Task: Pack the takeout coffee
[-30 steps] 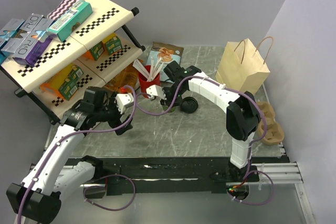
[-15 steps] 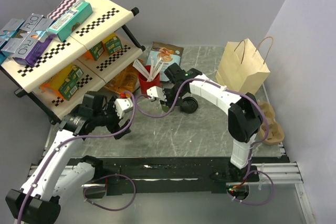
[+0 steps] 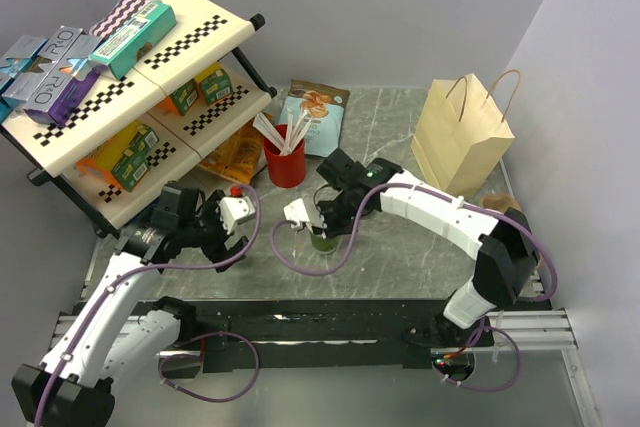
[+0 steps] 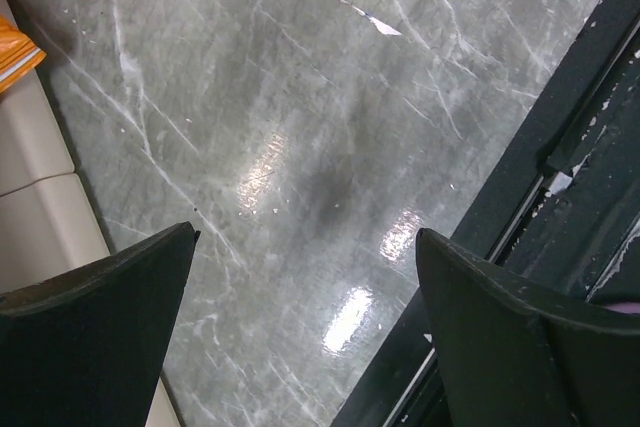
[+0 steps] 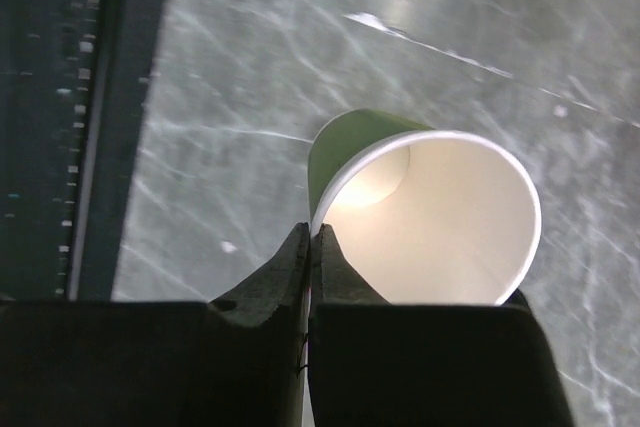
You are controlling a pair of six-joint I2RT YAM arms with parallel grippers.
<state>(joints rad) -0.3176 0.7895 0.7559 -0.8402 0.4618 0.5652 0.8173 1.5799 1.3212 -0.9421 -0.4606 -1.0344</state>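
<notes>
Takeout coffee cup (image 5: 440,227), dark-green paper with a cream interior, stands open-topped mid-bench (image 3: 400,257), near the front. Right gripper (image 5: 310,232) jaws pinch its rim; left gripper (image 4: 305,237) jaws gape wide, holding nothing.

A red cup (image 3: 285,169) of white stirrers (image 3: 270,131) stands on the marble table (image 3: 400,265) just beside a checkered two-tier shelf (image 3: 195,32) (stocked with boxes); a brown paper bag (image 3: 462,137) stands upright well apart.
</notes>
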